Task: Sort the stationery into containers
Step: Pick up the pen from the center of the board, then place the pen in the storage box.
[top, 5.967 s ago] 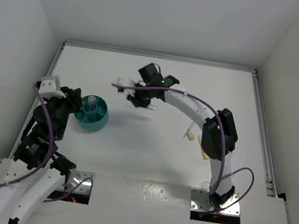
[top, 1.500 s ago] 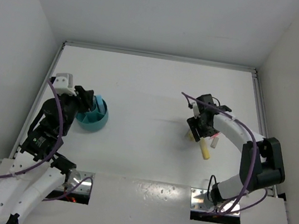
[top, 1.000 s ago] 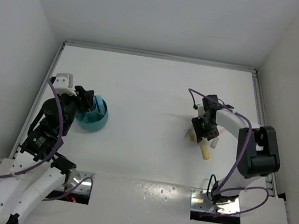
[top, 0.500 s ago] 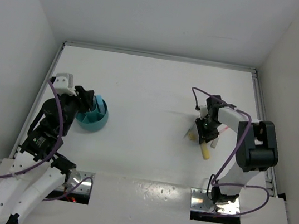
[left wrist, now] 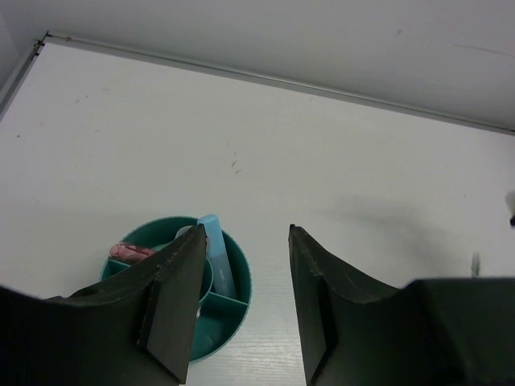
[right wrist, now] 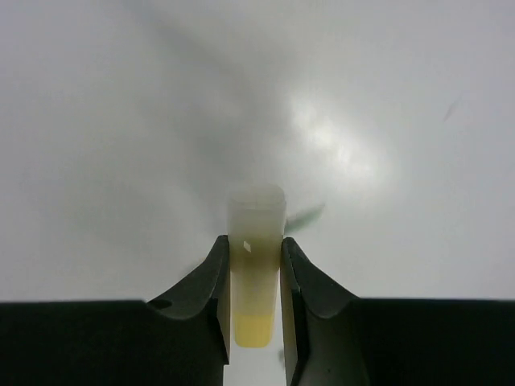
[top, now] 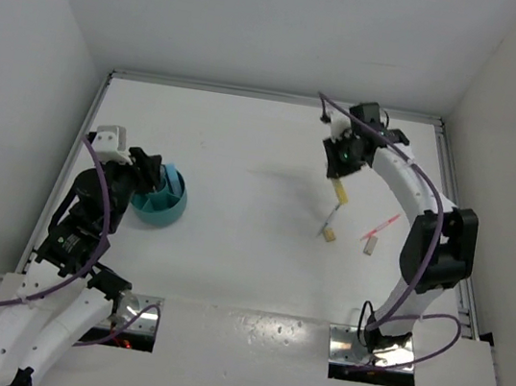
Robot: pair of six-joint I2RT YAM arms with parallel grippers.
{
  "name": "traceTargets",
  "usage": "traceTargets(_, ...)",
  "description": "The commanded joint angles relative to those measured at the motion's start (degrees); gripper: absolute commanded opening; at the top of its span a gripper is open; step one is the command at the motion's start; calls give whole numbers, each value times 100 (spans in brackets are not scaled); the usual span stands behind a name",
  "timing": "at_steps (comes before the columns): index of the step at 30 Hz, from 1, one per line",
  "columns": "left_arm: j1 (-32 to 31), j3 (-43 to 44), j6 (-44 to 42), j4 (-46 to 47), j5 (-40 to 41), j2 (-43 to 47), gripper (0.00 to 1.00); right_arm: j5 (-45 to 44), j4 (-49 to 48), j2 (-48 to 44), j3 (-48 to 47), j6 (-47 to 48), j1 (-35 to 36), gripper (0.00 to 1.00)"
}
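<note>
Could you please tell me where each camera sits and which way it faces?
Top external: above and behind the arm bases, looking down on the white table; both arms show.
Left wrist: on the left arm, looking forward and down past the open left gripper at the teal holder.
Right wrist: on the right arm, looking down at blurred table past the right gripper, shut on a yellow marker.
Shared: the top view also shows the teal holder and the yellow marker.

Teal holder near side hidden, table behind yellow marker blurred
</note>
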State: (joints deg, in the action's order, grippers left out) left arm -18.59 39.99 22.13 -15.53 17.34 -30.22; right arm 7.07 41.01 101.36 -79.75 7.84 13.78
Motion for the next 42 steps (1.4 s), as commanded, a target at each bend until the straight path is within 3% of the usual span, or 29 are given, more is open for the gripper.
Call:
traceTargets(1, 48, 62, -7, 208, 251, -46, 51, 312, -416, 181, -1190, 183, 730, 0)
traceTargets(9, 48, 62, -60, 156, 639, 7, 51, 874, -2386, 841, -1975, 464, 2128, 0)
traceTargets(12, 48, 62, -60, 155, 779, 113, 51, 1698, -3203, 999, -1914, 464, 2444, 0)
traceTargets(15, 48, 9, -112, 208, 779, 174, 51, 2104, -3345, 1526, -2387, 465, 2708, 0)
traceTargets(19, 48, 9, -112, 208, 884, 235, 51, 2859, -4460, 1991, -2563, -568, 2823, 0)
traceTargets(23, 48, 9, -112, 208, 1051, 472, 51, 3809, -6259, 2414, -2275, -1801, 2823, 0)
traceTargets(24, 48, 9, -112, 208, 1052, 525, 50, 4167, -7221, 2484, -2100, -2082, 2823, 0)
traceTargets(28, 48, -52, -112, 208, 1166, 693, 48, 4408, -7116, 2845, -2642, -2216, 2885, 0)
traceTargets(42, 48, -52, -112, 208, 1034, 693, 47, 4918, -7353, 3337, -2643, -2374, 3104, 0)
